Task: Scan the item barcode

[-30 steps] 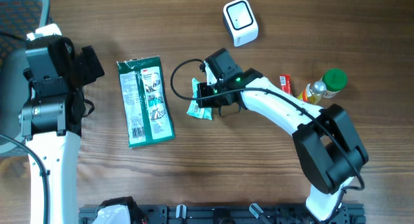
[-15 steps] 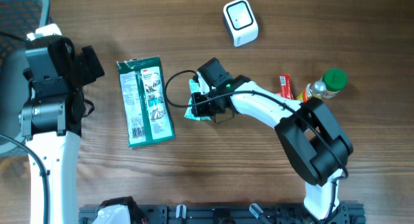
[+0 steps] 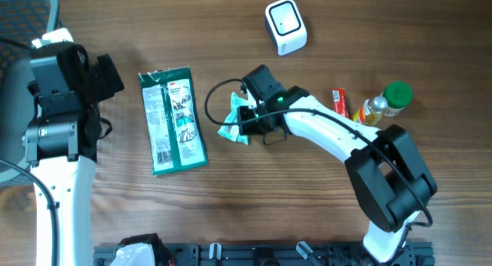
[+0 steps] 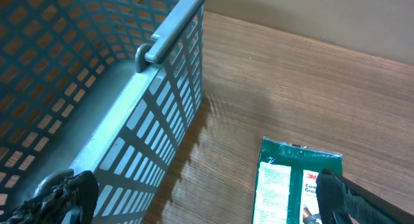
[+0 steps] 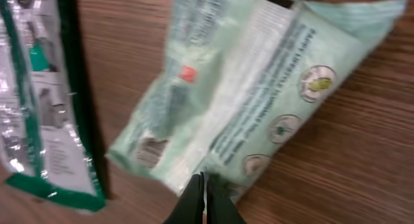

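The right hand [image 5: 204, 193] is pinched shut on the edge of the pale green packet [image 5: 259, 88], just right of the dark green pack [image 3: 173, 120]. Its wrist has drawn back rightward since half a second ago. The packet's print is blurred. The left hand [image 4: 207, 204] gapes open, with its fingers cut off at the frame's edge.

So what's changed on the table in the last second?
The right gripper, shut on the edge of the small pale green plastic packet, swung left then back, dragging the packet slightly left and tilting it. The dark green flat package, white box-shaped scanner and green-capped bottle stayed put.
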`<state>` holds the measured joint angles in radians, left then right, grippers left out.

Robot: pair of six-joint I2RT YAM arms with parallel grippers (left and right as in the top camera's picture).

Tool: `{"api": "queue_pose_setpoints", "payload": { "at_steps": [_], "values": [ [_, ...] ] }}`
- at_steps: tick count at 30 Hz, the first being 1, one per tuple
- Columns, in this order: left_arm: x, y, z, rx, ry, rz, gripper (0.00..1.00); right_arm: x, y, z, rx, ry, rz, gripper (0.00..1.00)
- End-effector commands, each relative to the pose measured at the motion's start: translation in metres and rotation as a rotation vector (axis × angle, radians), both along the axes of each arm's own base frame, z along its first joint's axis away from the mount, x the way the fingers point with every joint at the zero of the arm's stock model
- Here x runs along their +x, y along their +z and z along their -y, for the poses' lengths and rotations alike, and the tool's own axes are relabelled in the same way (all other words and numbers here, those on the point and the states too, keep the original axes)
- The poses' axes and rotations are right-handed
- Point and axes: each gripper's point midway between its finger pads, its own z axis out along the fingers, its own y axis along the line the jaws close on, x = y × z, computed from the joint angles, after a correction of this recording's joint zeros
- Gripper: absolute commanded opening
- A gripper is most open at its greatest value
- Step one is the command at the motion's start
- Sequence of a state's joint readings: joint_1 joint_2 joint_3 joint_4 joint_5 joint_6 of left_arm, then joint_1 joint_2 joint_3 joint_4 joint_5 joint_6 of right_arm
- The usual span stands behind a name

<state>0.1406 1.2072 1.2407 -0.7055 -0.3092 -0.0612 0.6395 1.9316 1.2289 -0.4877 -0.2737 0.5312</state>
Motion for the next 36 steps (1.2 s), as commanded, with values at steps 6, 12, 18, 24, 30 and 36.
{"api": "queue_pose_setpoints", "payload": {
  "at_steps": [6, 12, 18, 24, 30, 36],
  "values": [
    [0.0, 0.002, -0.001, -0.001, 0.001, 0.004, 1.0, -0.003, -0.027, 0.018, -0.041, -0.09, 0.019, 0.04],
    [0.0, 0.002, -0.001, -0.001, 0.001, 0.004, 1.0, 0.014, 0.04, -0.01, 0.114, -0.037, 0.121, 0.06],
    [0.0, 0.002, -0.001, -0.001, 0.001, 0.004, 1.0, 0.018, 0.053, -0.025, 0.18, 0.019, 0.176, 0.04],
    [0.0, 0.002, -0.001, -0.001, 0.001, 0.004, 1.0, 0.017, 0.024, -0.031, 0.154, 0.042, 0.149, 0.05],
    [0.0, 0.002, -0.001, -0.001, 0.001, 0.004, 1.0, 0.016, -0.023, -0.03, 0.106, 0.061, 0.101, 0.08],
    [0.0, 0.002, -0.001, -0.001, 0.001, 0.004, 1.0, 0.02, -0.002, -0.033, 0.123, 0.066, 0.128, 0.17]
  ]
}}
